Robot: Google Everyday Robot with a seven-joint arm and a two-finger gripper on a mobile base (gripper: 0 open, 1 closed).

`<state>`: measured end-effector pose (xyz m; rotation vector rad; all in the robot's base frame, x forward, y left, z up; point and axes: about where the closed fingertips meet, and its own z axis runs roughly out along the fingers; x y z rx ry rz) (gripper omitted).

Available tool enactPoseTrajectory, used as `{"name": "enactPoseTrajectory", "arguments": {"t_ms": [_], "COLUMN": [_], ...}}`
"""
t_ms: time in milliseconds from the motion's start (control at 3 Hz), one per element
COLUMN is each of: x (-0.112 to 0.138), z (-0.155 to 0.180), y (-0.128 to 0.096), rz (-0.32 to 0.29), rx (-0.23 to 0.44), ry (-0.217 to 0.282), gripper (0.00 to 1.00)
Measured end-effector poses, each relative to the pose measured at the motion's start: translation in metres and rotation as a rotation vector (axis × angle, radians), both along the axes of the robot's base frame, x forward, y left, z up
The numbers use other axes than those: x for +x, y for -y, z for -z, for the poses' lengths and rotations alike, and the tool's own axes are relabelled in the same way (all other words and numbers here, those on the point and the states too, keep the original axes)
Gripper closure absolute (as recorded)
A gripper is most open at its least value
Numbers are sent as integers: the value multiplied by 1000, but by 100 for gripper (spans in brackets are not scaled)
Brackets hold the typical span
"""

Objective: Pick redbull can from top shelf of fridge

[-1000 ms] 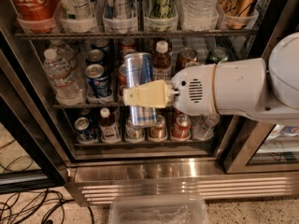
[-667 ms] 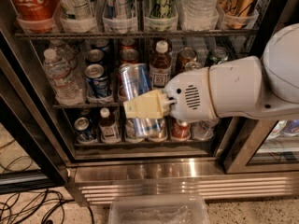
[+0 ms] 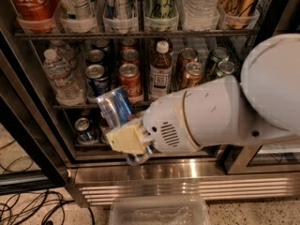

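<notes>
The redbull can, slim, blue and silver, is held tilted in front of the lower racks of the fridge, outside the door frame. My gripper, with cream-coloured pads, is shut on the can's lower half. The white arm reaches in from the right and hides the lower right racks. The top shelf with clear plastic holders runs across the top and holds tall drinks: a Coca-Cola can, a silver can, a pale green-lettered can.
The middle rack holds a water bottle, a short blue can, a red can, a brown bottle and copper and green cans. A ribbed metal grille runs along the base. A clear plastic bin sits on the floor below. Cables lie at lower left.
My gripper has drawn the redbull can out of the fridge, down and toward the camera, and the can has tilted further. The arm now fills more of the right side.
</notes>
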<state>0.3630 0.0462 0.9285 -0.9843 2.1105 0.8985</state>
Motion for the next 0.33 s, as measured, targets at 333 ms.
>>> {"name": "enactPoseTrajectory", "arguments": {"t_ms": [333], "x": [-1], "z": [0], "y": [-1], "rz": [-5], "rx": [-6], "ry": [9], "gripper": [100]}}
